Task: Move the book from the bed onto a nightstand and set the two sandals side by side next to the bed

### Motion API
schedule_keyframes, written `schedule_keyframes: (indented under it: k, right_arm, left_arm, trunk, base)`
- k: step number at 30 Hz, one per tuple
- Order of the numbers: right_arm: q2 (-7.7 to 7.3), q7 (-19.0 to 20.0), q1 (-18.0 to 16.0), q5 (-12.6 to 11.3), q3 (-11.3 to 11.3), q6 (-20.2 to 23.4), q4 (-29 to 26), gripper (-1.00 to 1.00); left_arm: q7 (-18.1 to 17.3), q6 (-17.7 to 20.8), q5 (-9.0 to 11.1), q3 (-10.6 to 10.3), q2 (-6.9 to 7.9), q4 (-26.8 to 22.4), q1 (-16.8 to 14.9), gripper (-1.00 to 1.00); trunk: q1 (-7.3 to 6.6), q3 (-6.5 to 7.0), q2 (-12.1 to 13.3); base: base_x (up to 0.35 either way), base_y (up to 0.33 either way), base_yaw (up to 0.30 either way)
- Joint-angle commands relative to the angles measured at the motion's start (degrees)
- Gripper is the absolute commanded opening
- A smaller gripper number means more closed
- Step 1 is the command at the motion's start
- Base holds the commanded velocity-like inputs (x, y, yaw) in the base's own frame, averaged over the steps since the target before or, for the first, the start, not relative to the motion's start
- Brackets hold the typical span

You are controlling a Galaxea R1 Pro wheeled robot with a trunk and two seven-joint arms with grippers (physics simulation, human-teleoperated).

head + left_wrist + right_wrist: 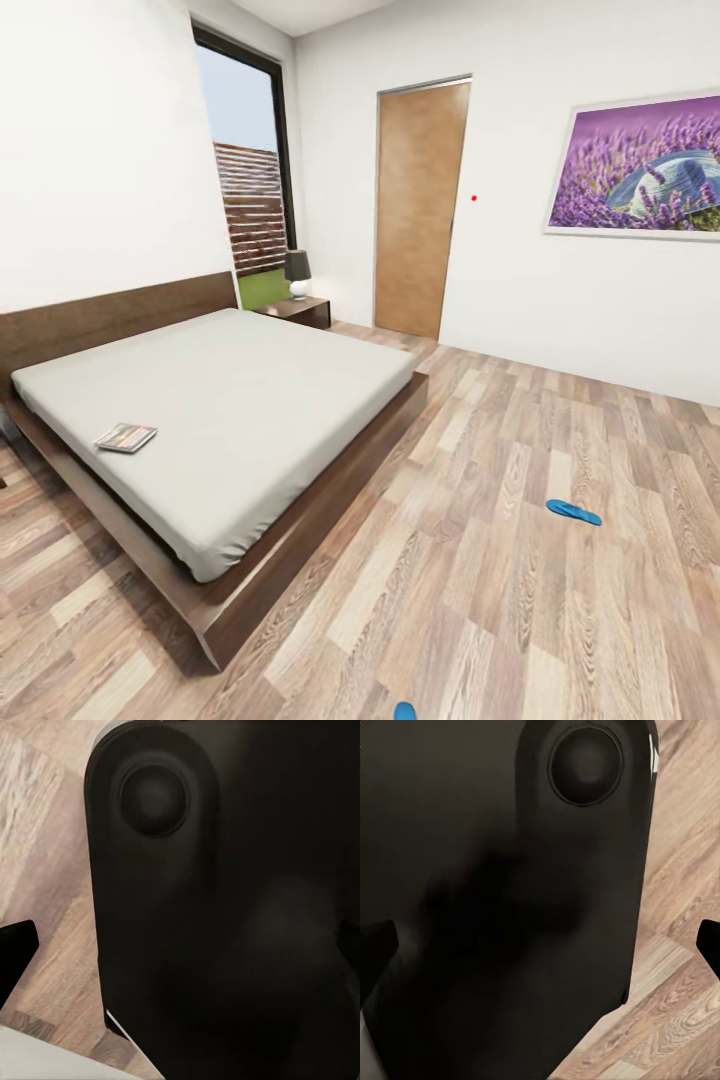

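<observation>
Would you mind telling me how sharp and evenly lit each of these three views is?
Head view: sharp, bright, even daylight; the light-grey mattress bed casts a soft shadow on the wood-plank floor; straight lines lean as if wide-angle. Left wrist view and right wrist view: a dark, blurred robot part up close, floor beyond in focus.

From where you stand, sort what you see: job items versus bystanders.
Job items: book on the bed; nightstand by the window; two blue sandals, apart on the floor.

Bystanders: lamp, lavender picture, wooden door, window.
</observation>
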Motion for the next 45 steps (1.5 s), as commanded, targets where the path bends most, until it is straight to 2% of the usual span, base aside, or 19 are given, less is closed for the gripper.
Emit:
schedule_keyframes:
  k: [1,45]
  right_arm:
    - [0.00,0.01,0.01,-0.01,-0.01,-0.04,-0.06,1.00]
    - [0.07,0.17,0.01,-0.01,0.13,-0.04,-0.76,1.00]
  left_arm:
    - [-0.05,-0.19,-0.01,0.03,0.00,0.05,-0.03,1.00]
    - [-0.07,-0.24,-0.05,-0.06,0.00,0.04,-0.04,1.00]
  trunk:
    - [0.00,-0.05,-0.02]
    - [0.00,-0.05,-0.02]
  base:
    - [0.040,0.106,0.000]
    - [0.014,0.032,0.000]
